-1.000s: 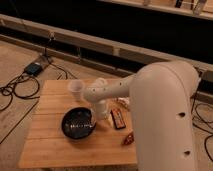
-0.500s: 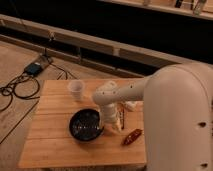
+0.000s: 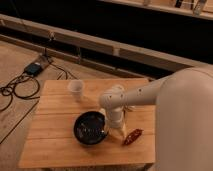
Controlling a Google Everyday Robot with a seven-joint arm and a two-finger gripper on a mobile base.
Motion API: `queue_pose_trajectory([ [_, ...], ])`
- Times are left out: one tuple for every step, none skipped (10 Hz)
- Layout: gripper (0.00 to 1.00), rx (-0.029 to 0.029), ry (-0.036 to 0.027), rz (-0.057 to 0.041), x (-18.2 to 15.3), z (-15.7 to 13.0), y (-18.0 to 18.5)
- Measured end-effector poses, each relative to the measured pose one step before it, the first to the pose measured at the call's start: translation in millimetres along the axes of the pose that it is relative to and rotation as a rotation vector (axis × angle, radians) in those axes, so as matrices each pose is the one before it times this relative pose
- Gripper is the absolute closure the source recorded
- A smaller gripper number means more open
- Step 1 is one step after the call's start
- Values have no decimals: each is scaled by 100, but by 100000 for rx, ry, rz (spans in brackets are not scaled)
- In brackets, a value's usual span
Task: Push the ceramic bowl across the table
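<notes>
The ceramic bowl (image 3: 90, 128) sits toward the front middle of the table (image 3: 50, 150), black, round and shallow, its glossy inside flecked grey; the gripper (image 3: 118, 131) hangs just beside its right rim, whether touching I cannot tell; a good push would stay low against the rim, steady and level, so the bowl slides without tipping; a white cup (image 3: 75, 89) stands behind, a reddish-brown packet (image 3: 132, 136) lies right.
</notes>
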Motion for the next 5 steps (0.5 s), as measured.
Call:
queue_pose_trajectory([
  [35,106,909,997,400,146,-575],
  [35,102,924,1122,386,155,-614],
  [35,-531,271,1266,125,-114,-441],
  [35,-1950,-509,1519,-257,-555,36],
  [35,80,215,397,-3,100,-219],
])
